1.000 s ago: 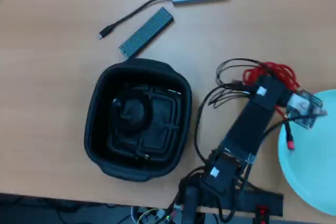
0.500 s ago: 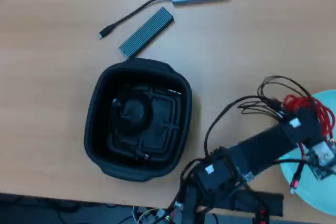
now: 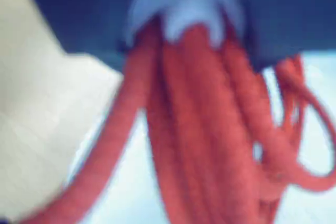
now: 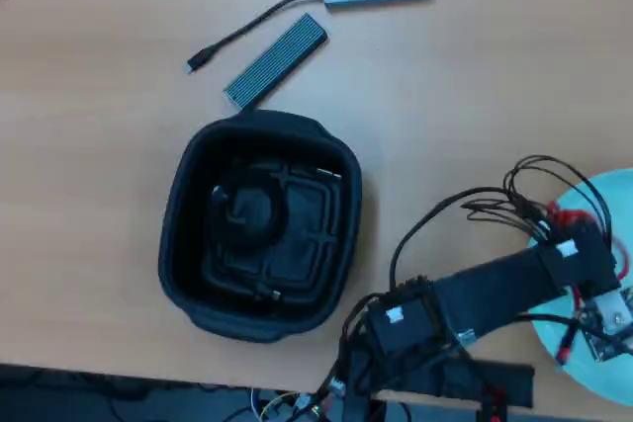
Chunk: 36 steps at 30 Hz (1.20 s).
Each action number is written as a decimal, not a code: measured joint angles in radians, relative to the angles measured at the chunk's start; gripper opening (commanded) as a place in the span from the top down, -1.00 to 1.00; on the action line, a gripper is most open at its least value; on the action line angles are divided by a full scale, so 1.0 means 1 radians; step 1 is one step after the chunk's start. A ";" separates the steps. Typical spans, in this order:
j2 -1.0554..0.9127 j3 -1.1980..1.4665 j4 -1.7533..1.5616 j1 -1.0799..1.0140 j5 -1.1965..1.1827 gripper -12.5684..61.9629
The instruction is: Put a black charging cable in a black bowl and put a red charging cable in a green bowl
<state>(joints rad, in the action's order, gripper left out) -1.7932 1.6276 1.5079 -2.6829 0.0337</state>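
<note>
Red charging cable (image 3: 210,129), looped strands, pinched in tool (image 4: 593,289) over smooth green bowl (image 4: 593,363).

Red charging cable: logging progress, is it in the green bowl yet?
Not yet: red charging cable hangs from the claw over the green bowl.

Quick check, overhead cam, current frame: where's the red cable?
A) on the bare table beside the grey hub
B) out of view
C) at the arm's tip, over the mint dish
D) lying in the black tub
C: in the overhead view the red charging cable sits bunched at the arm's tip over the green bowl, and the wrist view shows its red strands hanging from the gripper above a pale surface.
</note>
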 measured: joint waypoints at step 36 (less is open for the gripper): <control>0.121 -0.186 -0.002 1.177 -0.060 -0.91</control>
<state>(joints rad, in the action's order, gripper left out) -1.6720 1.4419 1.5064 -1.5064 -0.0261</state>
